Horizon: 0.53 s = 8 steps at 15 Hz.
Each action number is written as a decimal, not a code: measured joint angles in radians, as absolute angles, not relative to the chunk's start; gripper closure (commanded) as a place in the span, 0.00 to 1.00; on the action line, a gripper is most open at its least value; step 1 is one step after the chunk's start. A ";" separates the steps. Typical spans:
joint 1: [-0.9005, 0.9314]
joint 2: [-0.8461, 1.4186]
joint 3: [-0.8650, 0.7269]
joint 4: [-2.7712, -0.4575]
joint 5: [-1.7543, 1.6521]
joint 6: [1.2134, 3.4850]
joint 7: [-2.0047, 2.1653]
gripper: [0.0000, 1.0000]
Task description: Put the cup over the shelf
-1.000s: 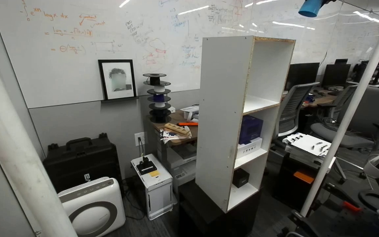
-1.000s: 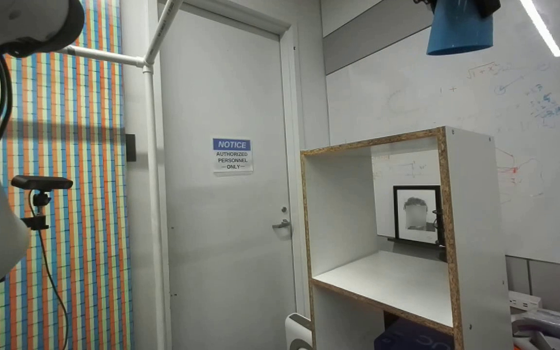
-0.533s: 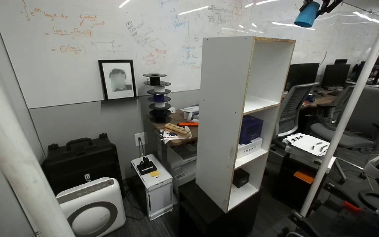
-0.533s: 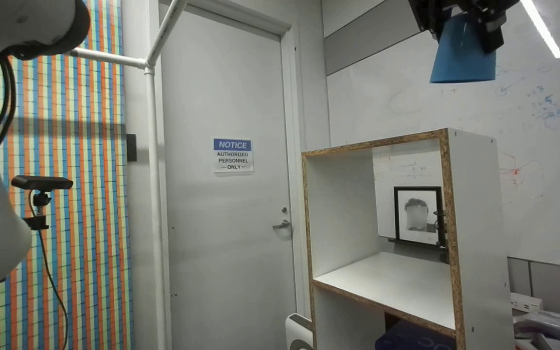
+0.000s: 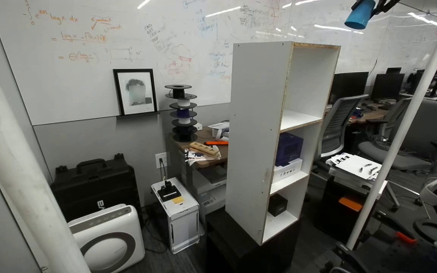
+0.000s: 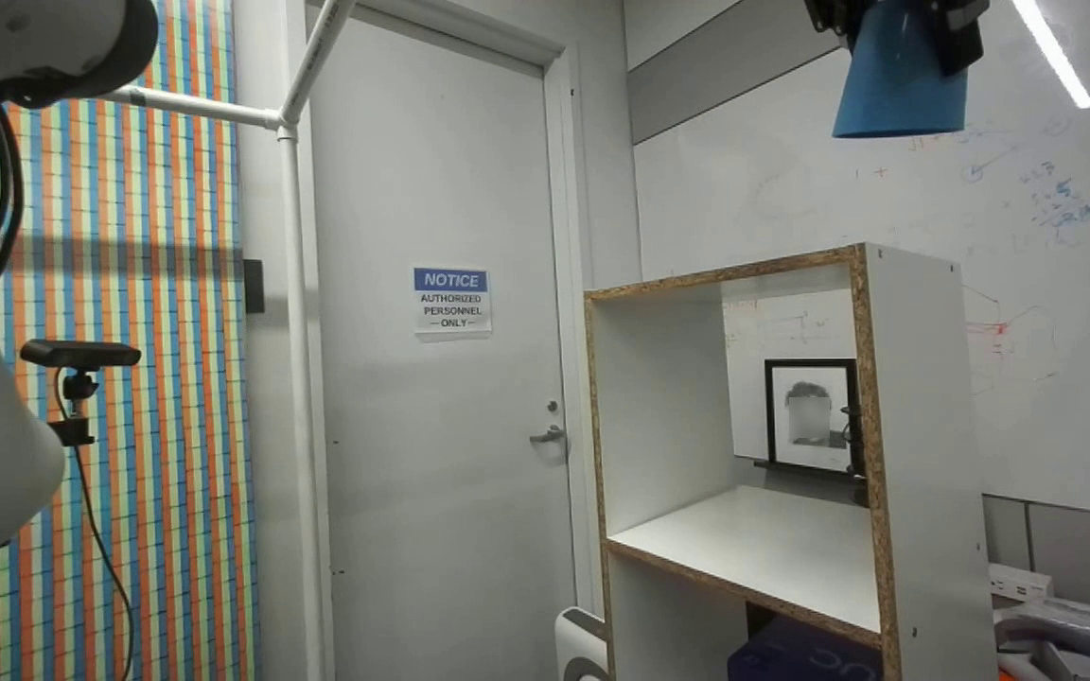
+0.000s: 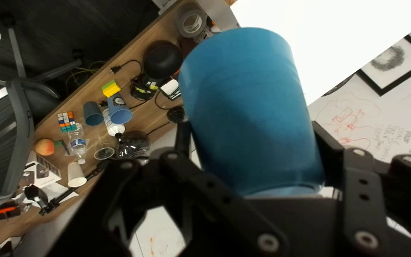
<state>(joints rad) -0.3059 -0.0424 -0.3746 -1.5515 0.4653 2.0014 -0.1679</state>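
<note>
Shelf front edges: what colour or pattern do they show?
The front edges are speckled brown, while the shelf is white; clearest in an exterior view.

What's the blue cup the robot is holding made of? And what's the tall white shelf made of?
The blue cup looks like plastic, smooth with a soft shine: faint rings run round its plain wall, but painted metal might look similar. The white shelf looks like chipboard under a smooth white coating: speckled brown bits, like wood chips, show along its front edges.

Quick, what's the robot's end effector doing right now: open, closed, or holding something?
End effector: closed on the blue cup, gripping it from both sides.
</note>
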 measured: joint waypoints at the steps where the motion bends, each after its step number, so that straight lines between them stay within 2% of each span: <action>1: -0.305 -0.046 -0.370 -1.561 0.465 2.002 -0.168 0.50; 5: -0.302 -0.065 -0.358 -1.606 0.465 2.002 -0.169 0.50; 6: -0.302 -0.070 -0.357 -1.614 0.465 2.002 -0.171 0.25; 8: -0.302 -0.083 -0.357 -1.629 0.465 2.002 -0.172 0.25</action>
<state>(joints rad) -0.3017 -0.0826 -0.3570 -1.6290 0.4649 2.0018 -0.1724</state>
